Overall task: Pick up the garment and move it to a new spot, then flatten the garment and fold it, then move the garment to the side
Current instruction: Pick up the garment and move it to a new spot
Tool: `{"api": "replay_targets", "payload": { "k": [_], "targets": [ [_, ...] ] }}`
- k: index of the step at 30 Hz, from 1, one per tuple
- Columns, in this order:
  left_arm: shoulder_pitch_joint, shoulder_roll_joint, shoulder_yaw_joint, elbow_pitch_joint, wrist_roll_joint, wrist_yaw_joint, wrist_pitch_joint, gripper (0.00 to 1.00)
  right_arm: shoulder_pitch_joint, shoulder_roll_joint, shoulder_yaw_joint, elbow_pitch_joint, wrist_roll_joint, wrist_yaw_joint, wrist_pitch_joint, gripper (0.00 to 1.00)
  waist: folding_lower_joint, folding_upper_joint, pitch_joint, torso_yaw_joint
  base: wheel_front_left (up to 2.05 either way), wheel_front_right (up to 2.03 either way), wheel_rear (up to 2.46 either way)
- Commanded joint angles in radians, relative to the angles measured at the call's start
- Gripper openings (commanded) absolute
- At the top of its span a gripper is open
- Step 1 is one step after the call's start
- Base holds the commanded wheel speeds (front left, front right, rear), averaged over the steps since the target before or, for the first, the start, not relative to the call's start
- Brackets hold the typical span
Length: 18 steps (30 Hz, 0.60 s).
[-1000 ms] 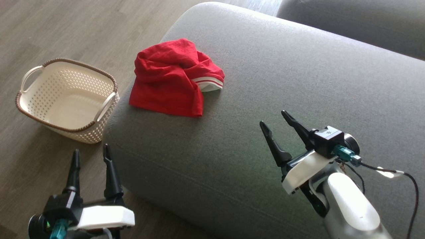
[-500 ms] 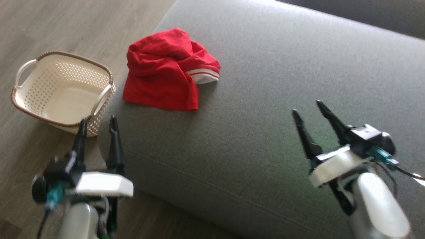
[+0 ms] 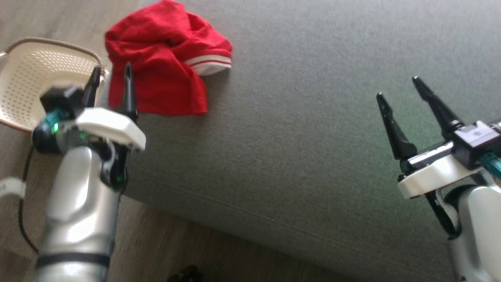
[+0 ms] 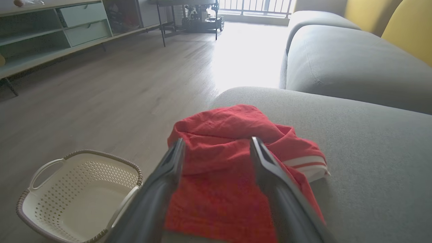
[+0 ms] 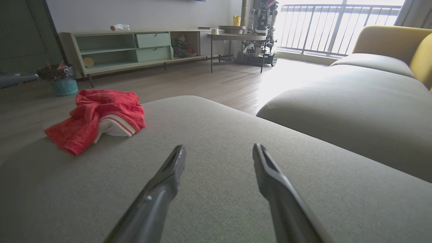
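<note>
Red garment (image 3: 156, 62) crumpled at left edge of cushion (image 3: 313, 137), my left gripper (image 3: 111, 70) spread wide beside it, empty, my right gripper (image 3: 397, 87) spread wide, empty too

The garment (image 3: 156, 66) is plain red (its cuff (image 3: 207, 64) white with a thin red stripe) on the grey sofa seat (image 3: 313, 137). Beside the seat, the basket (image 3: 23, 78) is cream, dot-perforated, brown-rimmed; the floor (image 4: 101, 84) is grey-brown woodgrain; behind the seat, the cushions (image 4: 405, 27) are yellow.
</note>
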Motion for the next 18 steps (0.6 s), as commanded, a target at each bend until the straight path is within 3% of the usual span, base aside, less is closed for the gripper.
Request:
{"api": "replay_targets", "payload": {
  "k": [1, 9, 15, 16, 17, 18],
  "targets": [
    [-0.043, 0.048, 0.028, -0.01, -0.004, -0.006, 0.003, 1.0, -0.01, -0.01, 0.018, -0.048, -0.002, 0.0, 0.008, 1.0, -0.0002, 0.0, 0.042, -0.03, 0.0, 0.0, 0.0],
    [-0.249, 0.072, 0.005, 0.244, -0.028, -0.036, 0.08, 1.0, -0.03, -0.025, 0.029, -0.173, -0.004, 0.0, 0.062, 1.0, -0.0002, 0.0, 0.124, -0.089, 0.0, 0.0, 0.0],
    [-0.34, 0.094, -0.021, 0.392, -0.04, -0.048, 0.173, 1.0, -0.038, -0.021, 0.021, -0.202, -0.002, 0.0, 0.064, 1.0, -0.0002, 0.0, 0.158, -0.122, 0.0, 0.0, 0.0],
    [-0.35, 0.097, -0.024, 0.411, -0.041, -0.049, 0.187, 0.96, -0.039, -0.019, 0.019, -0.201, -0.001, 0.0, 0.061, 1.0, -0.0002, 0.0, 0.16, -0.126, 0.0, 0.0, 0.0],
    [-0.358, 0.1, -0.028, 0.426, -0.041, -0.05, 0.196, 0.28, -0.04, -0.016, 0.018, -0.199, -0.001, 0.0, 0.058, 1.0, -0.0002, 0.0, 0.161, -0.13, 0.0, 0.0, 0.0],
    [-0.365, 0.103, -0.032, 0.438, -0.042, -0.051, 0.2, 0.0, -0.041, -0.013, 0.017, -0.197, 0.0, 0.0, 0.055, 1.0, -0.0002, 0.0, 0.161, -0.134, 0.0, 0.0, 0.0]
  ]
}}
